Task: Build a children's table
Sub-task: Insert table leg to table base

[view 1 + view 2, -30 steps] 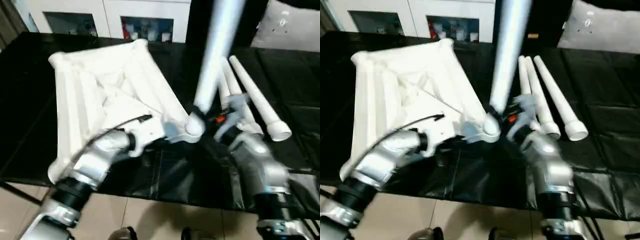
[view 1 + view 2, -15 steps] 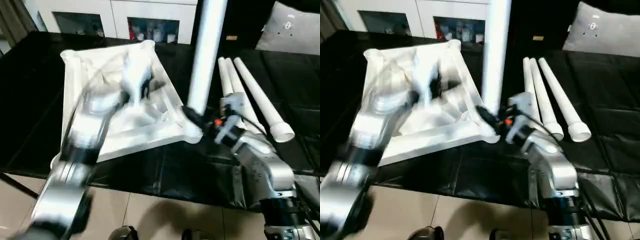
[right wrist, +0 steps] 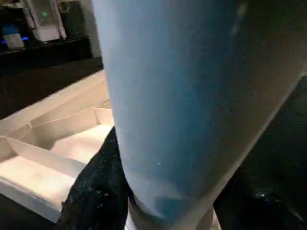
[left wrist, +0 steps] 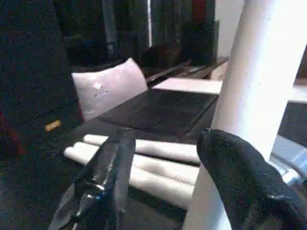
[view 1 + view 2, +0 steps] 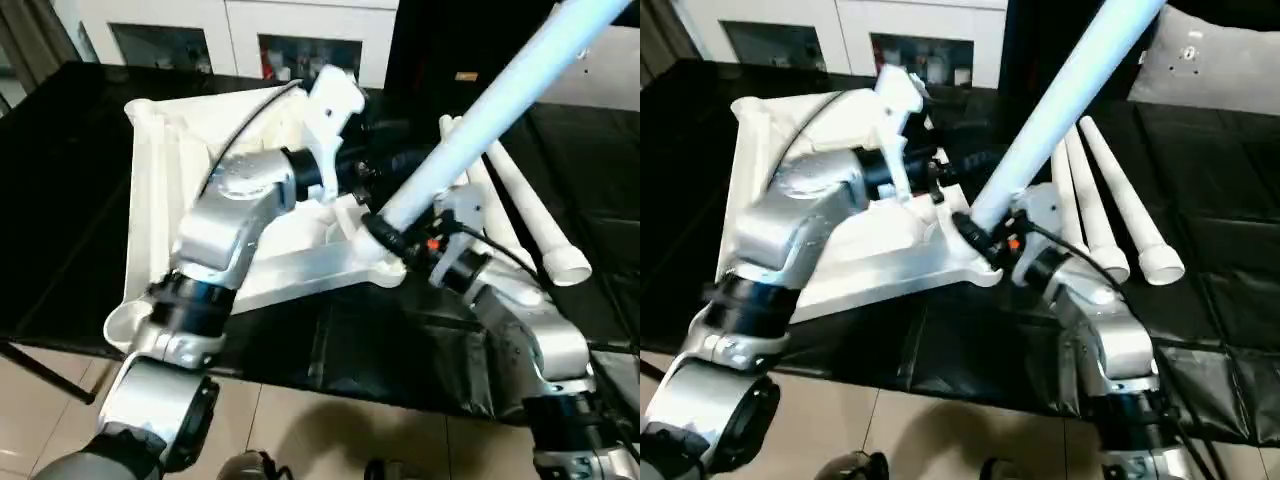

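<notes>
Children's table parts are lying on a black table cover (image 5: 60, 200): the white tabletop (image 5: 160, 215) is resting upside down with its ribbed underside facing up, turned so one round corner socket (image 5: 385, 265) is pointing toward the robot's right arm. One white leg (image 5: 480, 120) is standing in that socket, its long axis leaning up and away toward the robot's right and running out past the upper edge of the head views. The right gripper (image 5: 395, 240) is clamping this leg near its base, one black finger (image 3: 96, 191) pressing against the tube just above the socket. The left gripper (image 5: 385, 160) is reaching across the tabletop toward the leaning leg, its fingers (image 4: 108, 177) standing spread apart with nothing between them, one finger just beside the tube. Three spare legs (image 5: 520, 215) are lying side by side on the cover beyond the right arm, their long axes running away from the robot, wide ends nearest.
</notes>
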Controlling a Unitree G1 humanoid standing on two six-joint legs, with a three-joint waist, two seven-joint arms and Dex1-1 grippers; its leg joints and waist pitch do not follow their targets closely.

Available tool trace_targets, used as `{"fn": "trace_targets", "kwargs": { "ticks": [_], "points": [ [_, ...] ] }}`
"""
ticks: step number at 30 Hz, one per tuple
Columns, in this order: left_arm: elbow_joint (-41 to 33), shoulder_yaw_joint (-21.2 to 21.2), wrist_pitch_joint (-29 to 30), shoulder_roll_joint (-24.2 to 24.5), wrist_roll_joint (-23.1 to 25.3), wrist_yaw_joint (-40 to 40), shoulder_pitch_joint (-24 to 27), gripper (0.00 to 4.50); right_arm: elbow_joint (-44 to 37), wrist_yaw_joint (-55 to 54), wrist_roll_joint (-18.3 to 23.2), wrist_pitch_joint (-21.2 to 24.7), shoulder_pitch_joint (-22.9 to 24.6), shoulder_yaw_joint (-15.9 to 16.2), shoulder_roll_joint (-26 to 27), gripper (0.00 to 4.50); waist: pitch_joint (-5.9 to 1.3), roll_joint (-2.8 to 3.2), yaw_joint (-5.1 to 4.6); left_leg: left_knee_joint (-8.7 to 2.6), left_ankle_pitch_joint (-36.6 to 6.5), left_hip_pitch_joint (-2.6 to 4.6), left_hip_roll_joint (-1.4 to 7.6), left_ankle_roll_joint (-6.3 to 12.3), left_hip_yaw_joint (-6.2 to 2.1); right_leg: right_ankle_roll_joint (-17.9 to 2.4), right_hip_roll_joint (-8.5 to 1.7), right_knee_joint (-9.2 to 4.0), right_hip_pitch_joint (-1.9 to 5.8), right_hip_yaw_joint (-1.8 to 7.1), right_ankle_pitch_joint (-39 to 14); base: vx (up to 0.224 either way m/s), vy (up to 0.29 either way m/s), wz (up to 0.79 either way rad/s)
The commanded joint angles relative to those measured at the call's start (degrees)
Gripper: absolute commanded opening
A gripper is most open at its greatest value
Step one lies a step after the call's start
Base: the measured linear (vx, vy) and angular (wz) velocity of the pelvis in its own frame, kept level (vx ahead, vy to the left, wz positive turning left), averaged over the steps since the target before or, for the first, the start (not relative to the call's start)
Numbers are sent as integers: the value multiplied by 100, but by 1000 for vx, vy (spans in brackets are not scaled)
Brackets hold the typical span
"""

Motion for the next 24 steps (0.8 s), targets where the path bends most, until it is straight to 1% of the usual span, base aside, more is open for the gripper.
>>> {"fn": "trace_targets", "kwargs": {
  "ticks": [1, 2, 3, 4, 5, 6, 7, 9, 10, 11, 12, 13, 14, 15, 16, 17, 18, 19, 20, 21, 22, 23, 24],
  "points": [
    [178, -144, -143, 46, 220, -6, -44, 306, -6, -82, -24, 54, -104, -95, -15, 188, -500, -48, 7, -324, -946, 106, 245, 335, -59, -1289, -363, -408, 367, 250, -1089, 0, 0, 0],
    [543, -169, -389, 271, 560, 147, -22, 306, 2, -147, -41, 100, -108, -152, -72, 188, -500, -34, 10, -329, -958, 106, 244, 301, -68, -1247, -355, -409, 358, 244, -1129, 0, 0, 0],
    [663, -182, -470, 349, 671, 198, -12, 309, 7, -170, -48, 115, -110, -171, -94, 188, -495, -24, 4, -339, -1009, 109, 239, 281, -72, -1174, -337, -435, 345, 245, -1208, 0, 0, 0],
    [736, -214, -510, 443, 747, 254, 9, 309, 13, -196, -54, 129, -110, -186, -116, 188, -499, -32, -6, -355, -1157, 122, 229, 165, -84, -1006, -340, -438, 355, 245, -1400, 0, 0, 0],
    [824, -249, -526, 589, 806, 237, 87, 313, 24, -209, -63, 161, -117, -218, -173, 188, -507, -36, -17, -352, -1160, 117, 225, 141, -80, -988, -343, -436, 358, 250, -1402, 0, 0, 0],
    [877, -198, -376, 743, 706, 124, 283, 332, 17, -222, -83, 264, -116, -266, -293, 188, -518, -24, -18, -353, -1105, 115, 227, 97, -85, -1002, -351, -418, 359, 251, -1342, 0, 0, 0],
    [846, -205, -259, 807, 621, 20, 408, 332, 17, -237, -87, 326, -114, -300, -344, 188, -521, -32, -38, -349, -1045, 109, 226, 97, -78, -1070, -344, -399, 360, 252, -1209, 0, 0, 0],
    [728, -329, -122, 917, 539, -229, 637, 351, 26, -274, -74, 423, -116, -369, -403, 188, -545, -21, -35, -332, -927, 114, 233, 127, -74, -1153, -353, -369, 357, 258, -1012, 0, 0, 0],
    [651, -393, 24, 931, 459, -371, 759, 359, 34, -263, -37, 472, -120, -402, -424, 188, -560, -39, -39, -320, -788, 104, 228, 204, -60, -1273, -340, -343, 357, 258, -736, 0, 0, 0],
    [590, -423, 221, 899, 335, -515, 889, 369, 47, -235, -11, 491, -126, -419, -443, 188, -570, -38, -31, -311, -732, 102, 230, 231, -58, -1309, -349, -328, 361, 259, -645, 0, 0, 0],
    [577, -435, 265, 891, 306, -555, 926, 379, 52, -226, -6, 493, -128, -421, -449, 188, -566, -24, -19, -303, -665, 100, 234, 289, -50, -1390, -353, -320, 347, 260, -534, 0, 0, 0],
    [568, -480, 300, 880, 281, -632, 999, 379, 64, -206, -3, 492, -133, -420, -463, 188, -566, -20, -12, -299, -673, 106, 237, 304, -47, -1406, -353, -322, 343, 259, -529, 0, 0, 0],
    [614, -537, 280, 861, 287, -718, 1065, 379, 84, -174, -21, 483, -140, -397, -495, 188, -565, -37, 7, -297, -659, 105, 238, 338, -46, -1426, -357, -324, 348, 260, -518, 0, 0, 0],
    [735, -593, 159, 830, 305, -803, 1114, 383, 96, -155, -29, 491, -148, -373, -523, 188, -555, -59, 21, -301, -722, 103, 237, 340, -41, -1406, -363, -342, 349, 260, -634, 0, 0, 0],
    [907, -640, 11, 778, 353, -824, 1153, 384, 105, -150, -34, 501, -154, -356, -536, 188, -546, -52, 31, -305, -768, 106, 239, 320, -44, -1369, -368, -349, 349, 261, -745, 0, 0, 0],
    [1054, -681, -117, 736, 389, -837, 1191, 366, 107, -154, -29, 523, -159, -340, -551, 188, -540, -51, 34, -304, -788, 104, 231, 318, -44, -1335, -362, -365, 344, 259, -824, 0, 0, 0],
    [1248, -780, -307, 741, 571, -753, 1196, 356, 108, -157, -25, 539, -165, -325, -552, 188, -537, -63, 48, -307, -874, 111, 230, 279, -41, -1259, -368, -383, 349, 265, -984, 0, 0, 0],
    [1258, -785, -312, 742, 581, -747, 1195, 348, 108, -157, -25, 540, -165, -325, -551, 188, -533, -63, 51, -310, -907, 113, 225, 272, -44, -1206, -363, -398, 342, 265, -1073, 0, 0, 0],
    [1567, -962, -487, 803, 926, -541, 1175, 345, 93, -165, -31, 564, -169, -313, -536, 188, -532, -54, 56, -315, -961, 114, 225, 235, -49, -1110, -361, -413, 339, 266, -1199, 0, 0, 0],
    [1701, -1028, -598, 838, 1070, -443, 1160, 345, 75, -161, -25, 584, -171, -314, -519, 188, -534, -51, 57, -319, -992, 111, 225, 199, -62, -1015, -359, -412, 343, 268, -1249, 0, 0, 0],
    [1751, -1058, -631, 865, 1122, -390, 1156, 322, 53, -157, -19, 606, -171, -317, -504, 188, -539, -51, 57, -324, -1003, 116, 227, 163, -65, -981, -367, -404, 345, 266, -1270, 0, 0, 0],
    [1738, -1039, -569, 862, 1081, -400, 1162, 310, 41, -159, -20, 615, -168, -313, -498, 188, -537, -51, 53, -327, -991, 110, 227, 155, -68, -977, -366, -406, 345, 264, -1265, 0, 0, 0],
    [1706, -1020, -531, 857, 1035, -431, 1172, 310, 30, -156, -22, 627, -158, -298, -491, 188, -539, -55, 55, -327, -986, 117, 236, 141, -69, -1025, -376, -397, 340, 265, -1235, 0, 0, 0]
  ]
}}
